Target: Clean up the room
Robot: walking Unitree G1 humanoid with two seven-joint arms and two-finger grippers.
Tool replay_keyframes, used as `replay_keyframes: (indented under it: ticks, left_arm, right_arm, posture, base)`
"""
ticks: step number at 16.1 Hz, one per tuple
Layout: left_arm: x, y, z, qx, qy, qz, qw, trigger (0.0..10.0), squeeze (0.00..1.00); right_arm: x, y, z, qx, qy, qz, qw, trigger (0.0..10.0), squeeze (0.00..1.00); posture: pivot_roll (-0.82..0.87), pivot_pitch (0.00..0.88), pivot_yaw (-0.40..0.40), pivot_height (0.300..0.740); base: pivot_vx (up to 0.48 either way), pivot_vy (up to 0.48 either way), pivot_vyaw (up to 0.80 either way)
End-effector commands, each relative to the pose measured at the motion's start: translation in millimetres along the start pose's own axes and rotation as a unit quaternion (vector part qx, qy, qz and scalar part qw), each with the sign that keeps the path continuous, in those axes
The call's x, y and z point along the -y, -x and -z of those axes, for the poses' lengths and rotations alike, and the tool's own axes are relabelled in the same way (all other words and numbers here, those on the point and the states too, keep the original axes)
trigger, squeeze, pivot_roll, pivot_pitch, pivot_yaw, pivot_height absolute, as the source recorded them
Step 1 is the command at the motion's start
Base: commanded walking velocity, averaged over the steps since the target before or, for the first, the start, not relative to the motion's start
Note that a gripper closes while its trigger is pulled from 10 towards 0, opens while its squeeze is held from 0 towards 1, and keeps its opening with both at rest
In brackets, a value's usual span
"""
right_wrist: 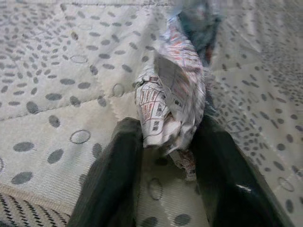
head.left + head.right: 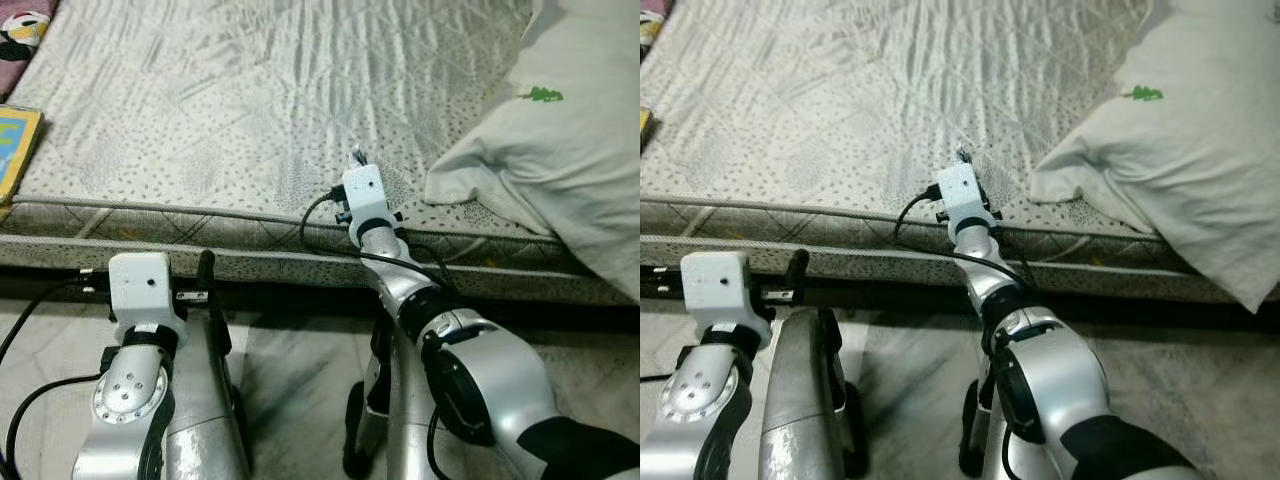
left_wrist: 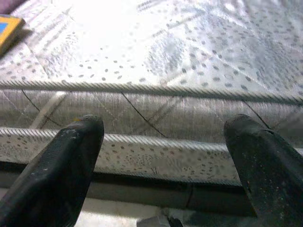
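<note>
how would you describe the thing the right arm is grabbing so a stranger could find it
On the grey dotted mattress, near its front edge and left of the white pillow, lies a crumpled printed wrapper. It sits between the right gripper fingers, the only crinkled scrap there.

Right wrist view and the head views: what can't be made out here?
- Crumpled wrapper between the right gripper fingers: print too blurred to read; its far end is out of focus.
- In the left eye view the camera housing hides that wrapper almost entirely.
- Yellow book: cut off by the frame edge.
- Pillow: cut off at the right edge.
</note>
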State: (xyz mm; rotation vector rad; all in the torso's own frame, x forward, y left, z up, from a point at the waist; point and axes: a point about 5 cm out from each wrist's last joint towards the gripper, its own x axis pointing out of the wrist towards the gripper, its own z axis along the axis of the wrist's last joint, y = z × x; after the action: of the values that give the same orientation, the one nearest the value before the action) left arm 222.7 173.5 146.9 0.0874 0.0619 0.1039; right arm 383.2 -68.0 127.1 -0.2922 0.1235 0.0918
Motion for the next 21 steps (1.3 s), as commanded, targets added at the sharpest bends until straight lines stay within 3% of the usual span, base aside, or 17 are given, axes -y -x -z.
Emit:
replay_keyframes:
  ticks: [1, 5, 9, 11, 15, 16, 18, 21]
  left_arm:
    - [-2.0, -1.9, 2, 0.000, -0.003, -0.002, 1.000, 10.0, 0.00]
    - [-1.8, -20.1, 2, 0.019, -0.003, 0.006, 1.000, 10.0, 0.00]
    - [2.7, -40.4, 5, 0.034, 0.006, 0.020, 0.999, 10.0, 0.00]
    - [8.1, -49.4, 7, 0.042, 0.008, 0.031, 0.999, 10.0, 0.00]
    - [14.0, -58.3, 15, 0.044, -0.002, 0.044, 0.998, 10.0, 0.00]
    - [14.0, -58.3, 18, 0.046, -0.003, 0.047, 0.998, 10.0, 0.00]
    - [9.8, -56.5, 21, 0.045, -0.001, 0.041, 0.998, 10.0, 0.00]
    - [6.8, -46.1, 28, 0.042, 0.004, 0.029, 0.999, 10.0, 0.00]
  right_arm:
    - [4.6, -0.2, 5, -0.015, -0.011, 0.006, 1.000, 0.0, 0.00]
    - [21.0, -2.2, 5, -0.004, -0.043, 0.015, 0.999, 0.0, 0.00]
    - [53.4, 3.1, 19, 0.024, -0.057, 0.030, 0.998, 0.0, 0.00]
    - [65.1, 8.9, 24, 0.053, -0.092, 0.020, 0.994, 0.0, 0.00]
    - [75.9, 40.8, 30, 0.124, -0.110, -0.008, 0.986, 0.0, 0.00]
    - [76.5, 62.7, 33, 0.145, -0.097, -0.022, 0.984, 0.0, 0.00]
    - [76.8, 94.4, 46, 0.145, -0.078, -0.045, 0.985, 0.0, 0.00]
    - [73.0, 127.6, 65, 0.102, -0.079, -0.071, 0.989, 0.0, 0.00]
  posture:
    - [0.25, 0.126, -0.075, 0.509]
    - [0.21, 0.057, -0.054, 0.509]
    - [0.11, 0.000, -0.018, 0.509]
    - [0.07, 0.000, 0.000, 0.509]
    - [0.01, 0.000, 0.017, 0.509]
    - [0.01, 0.000, 0.011, 0.509]
    - [0.01, 0.000, -0.005, 0.509]
    - [0.01, 0.000, -0.010, 0.509]
  base:
    - [0.000, 0.000, 0.00]
    - [0.000, 0.000, 0.00]
    - [0.000, 0.000, 0.00]
    - [0.000, 0.000, 0.00]
    - [0.000, 0.000, 0.00]
    - [0.000, 0.000, 0.00]
    - [0.000, 0.000, 0.00]
    - [0.000, 0.000, 0.00]
